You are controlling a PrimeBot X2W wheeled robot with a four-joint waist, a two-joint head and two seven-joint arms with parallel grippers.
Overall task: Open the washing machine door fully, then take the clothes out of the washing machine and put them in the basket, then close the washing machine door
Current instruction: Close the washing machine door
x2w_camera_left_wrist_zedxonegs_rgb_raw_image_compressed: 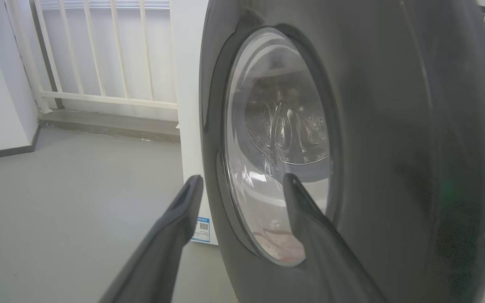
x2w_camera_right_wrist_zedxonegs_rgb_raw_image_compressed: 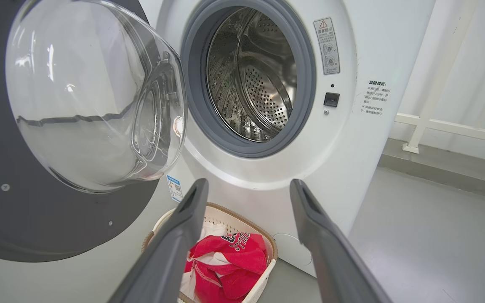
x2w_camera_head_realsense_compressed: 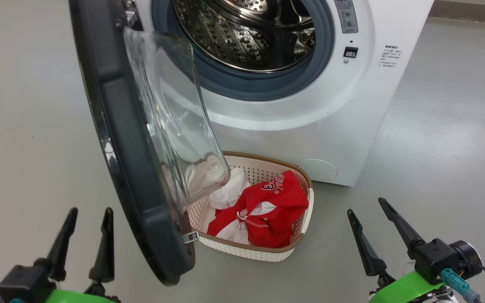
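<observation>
the washing machine [x2w_camera_head_realsense_compressed: 352, 126] is sitting at 12 o'clock, drum looking empty, the washing machine door [x2w_camera_head_realsense_compressed: 116, 139] hanging open at 10. the basket [x2w_camera_head_realsense_compressed: 263, 162] is holding the clothes [x2w_camera_head_realsense_compressed: 272, 206]. your left gripper [x2w_camera_head_realsense_compressed: 91, 210] and right gripper [x2w_camera_head_realsense_compressed: 364, 205] are gaping wide, empty. you're closing next: push the door's outer face.

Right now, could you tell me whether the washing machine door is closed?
No, the washing machine door stands swung wide open to one side, leaving the steel drum fully exposed in the right wrist view.

Cut off at the top edge: washing machine door [x2w_camera_head_realsense_compressed: 114, 126] and drum [x2w_camera_head_realsense_compressed: 242, 38]. Hidden behind that door: left end of the basket [x2w_camera_head_realsense_compressed: 263, 159]. Unreadable: label print [x2w_camera_head_realsense_compressed: 391, 57].
</observation>
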